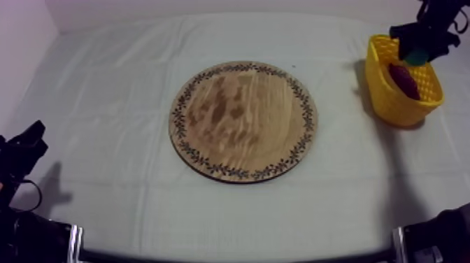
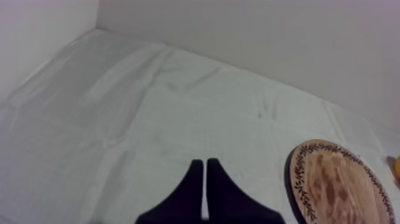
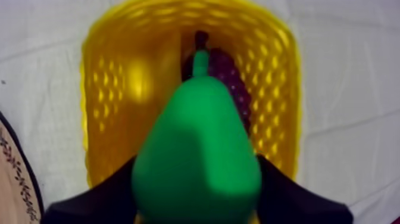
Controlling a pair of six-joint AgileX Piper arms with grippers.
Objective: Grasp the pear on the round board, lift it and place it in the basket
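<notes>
Left end effector (image 2: pixel 205 164): black fingers pressed together into a narrow wedge, low over the cloth-covered tabletop (image 2: pixel 137 113). Board (image 2: pixel 333 179) lies flat on the cloth off to its side, apart from it. A sliver of yellow basket (image 2: pixel 396 170) sits just past the board. Pale wall (image 2: pixel 268 42) behind.

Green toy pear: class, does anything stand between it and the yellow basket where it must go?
Nothing visible blocks it. The right end effector is releasing the green toy pear over the open yellow plastic basket; a purple grape bunch lies inside.

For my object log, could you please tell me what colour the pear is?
The pear is green; the right wrist view shows it best.
</notes>
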